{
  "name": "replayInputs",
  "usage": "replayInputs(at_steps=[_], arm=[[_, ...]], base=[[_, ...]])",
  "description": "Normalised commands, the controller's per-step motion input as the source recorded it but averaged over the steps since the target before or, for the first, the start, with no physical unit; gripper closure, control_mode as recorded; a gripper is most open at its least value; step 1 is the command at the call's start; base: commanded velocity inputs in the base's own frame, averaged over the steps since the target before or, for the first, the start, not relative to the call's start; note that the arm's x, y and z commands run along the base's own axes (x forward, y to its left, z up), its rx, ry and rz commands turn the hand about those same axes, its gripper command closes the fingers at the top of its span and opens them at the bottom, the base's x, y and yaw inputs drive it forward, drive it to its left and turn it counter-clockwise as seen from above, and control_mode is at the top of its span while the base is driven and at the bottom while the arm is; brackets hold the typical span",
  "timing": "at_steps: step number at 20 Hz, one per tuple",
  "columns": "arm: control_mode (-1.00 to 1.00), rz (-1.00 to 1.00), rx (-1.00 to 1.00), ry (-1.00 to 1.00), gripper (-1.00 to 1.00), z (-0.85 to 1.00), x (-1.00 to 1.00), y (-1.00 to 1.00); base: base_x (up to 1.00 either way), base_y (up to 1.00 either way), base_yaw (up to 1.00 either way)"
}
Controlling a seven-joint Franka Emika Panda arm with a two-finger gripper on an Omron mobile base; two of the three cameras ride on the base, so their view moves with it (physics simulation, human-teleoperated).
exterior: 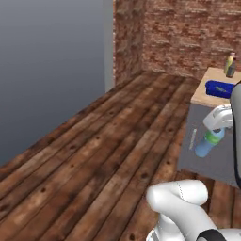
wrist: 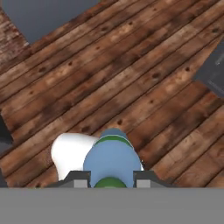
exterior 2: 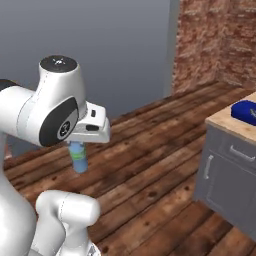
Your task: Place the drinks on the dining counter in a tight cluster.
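The gripper (wrist: 111, 178) is closed on the blue bottle (wrist: 111, 159), which hangs in the air over the wooden floor (exterior: 103, 155). In the hand view the two dark fingers (wrist: 76, 179) press the bottle from both sides near its top, and the bottle points away from the camera, its green label showing as a thin band around the body. From the left base view the same blue bottle (exterior: 208, 142) is tilted, with the green part toward the white hand and the blue end lower (it is in front of the grey cabinet, not touching it). From the right base view the blue bottle (exterior 2: 78, 156) hangs under the white hand, well above the planks.

At the right there is a surface (exterior: 214, 82) with a light wood top on a grey base (exterior 2: 227, 175) with a drawer handle and a door handle. A dark blue flat thing (exterior: 219, 88) lies on it near the edge; I cannot tell what it is. Further back on the same surface two other bottles stand close together: a yellow bottle (exterior: 229, 62) and, just beside it, a dark bottle (exterior: 232, 69). They are small in the picture, so I cannot say if they touch.

Behind is a brick wall (exterior: 183, 33), and a plain grey wall (exterior: 52, 66) is at the left.
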Motion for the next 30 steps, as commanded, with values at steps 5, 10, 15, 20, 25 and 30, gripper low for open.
replayInputs(at_steps=[5,10,15,20,25,30], arm=[[1.0,0.0,0.0,0.0,1.0,0.0,0.0,0.0],[1.0,0.0,0.0,0.0,1.0,0.0,0.0,0.0],[1.0,0.0,0.0,0.0,1.0,0.0,0.0,0.0],[1.0,0.0,0.0,0.0,1.0,0.0,0.0,0.0],[1.0,0.0,0.0,0.0,1.0,0.0,0.0,0.0],[1.0,0.0,0.0,0.0,1.0,0.0,0.0,0.0]], base=[[0.76,0.71,-0.66],[1.0,0.97,-0.46],[1.0,1.0,-0.47],[1.0,0.98,-0.5],[1.0,0.92,-0.54],[1.0,0.9,-0.57]])
